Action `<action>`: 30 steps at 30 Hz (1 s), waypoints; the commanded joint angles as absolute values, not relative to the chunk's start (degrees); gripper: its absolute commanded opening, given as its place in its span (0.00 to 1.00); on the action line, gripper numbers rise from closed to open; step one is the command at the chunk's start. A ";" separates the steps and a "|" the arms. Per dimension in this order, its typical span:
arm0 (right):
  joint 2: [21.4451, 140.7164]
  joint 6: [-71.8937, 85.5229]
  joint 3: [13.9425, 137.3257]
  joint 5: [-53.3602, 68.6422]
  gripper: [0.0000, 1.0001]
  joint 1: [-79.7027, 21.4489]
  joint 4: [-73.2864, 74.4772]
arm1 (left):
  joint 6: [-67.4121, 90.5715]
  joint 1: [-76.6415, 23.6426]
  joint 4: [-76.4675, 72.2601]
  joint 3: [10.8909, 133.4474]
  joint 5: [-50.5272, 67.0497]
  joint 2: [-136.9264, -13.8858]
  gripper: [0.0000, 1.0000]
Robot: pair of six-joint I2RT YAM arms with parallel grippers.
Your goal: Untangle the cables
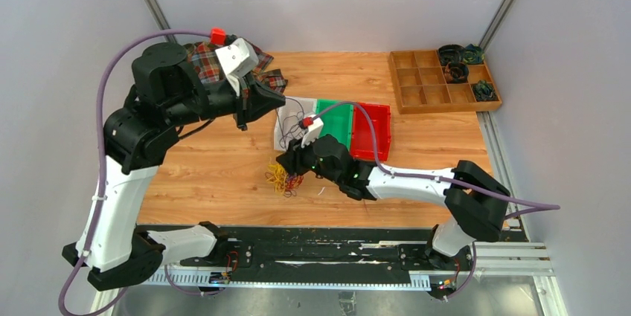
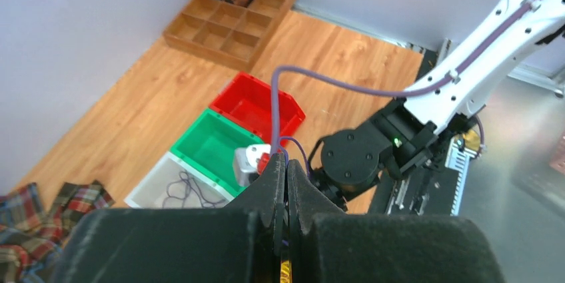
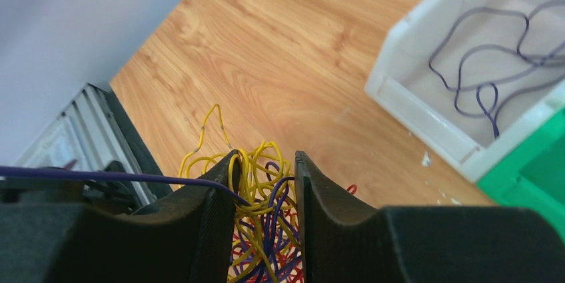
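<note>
— Tangle (image 1: 283,179) of yellow, purple and red cables hanging above the table, just on the near side of the white bin (image 3: 400,96).
— And the right gripper (image 3: 266,156)?
— Holding up the tangle beside that bin, fingers (image 3: 213,196) apart, yellow and purple loops in the gap.
— Left gripper (image 2: 285,161)?
— High over the bin's far edge, fingers pressed together, a thin purple strand (image 2: 298,144) arching from the tips. One loose purple cable (image 3: 490,90) lies inside the bin.

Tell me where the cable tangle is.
The cable tangle hangs left of centre in the top view, near the white bin, right gripper astride it.
</note>
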State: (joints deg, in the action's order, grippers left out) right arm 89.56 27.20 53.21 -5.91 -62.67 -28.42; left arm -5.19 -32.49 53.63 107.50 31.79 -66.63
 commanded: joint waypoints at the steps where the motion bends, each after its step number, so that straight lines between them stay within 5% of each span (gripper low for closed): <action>1: 90.80 28.87 48.72 -8.54 0.35 -63.54 -27.38 | -7.72 -32.87 49.89 112.90 28.82 -66.50 0.00; 14: 94.77 31.34 44.69 -9.18 0.35 -63.55 -27.06 | -14.21 -32.87 45.52 126.34 17.76 -70.33 0.00; 30: 98.56 31.86 45.50 -8.99 0.36 -63.54 -25.90 | -24.49 -32.87 15.33 124.27 0.65 -65.75 0.00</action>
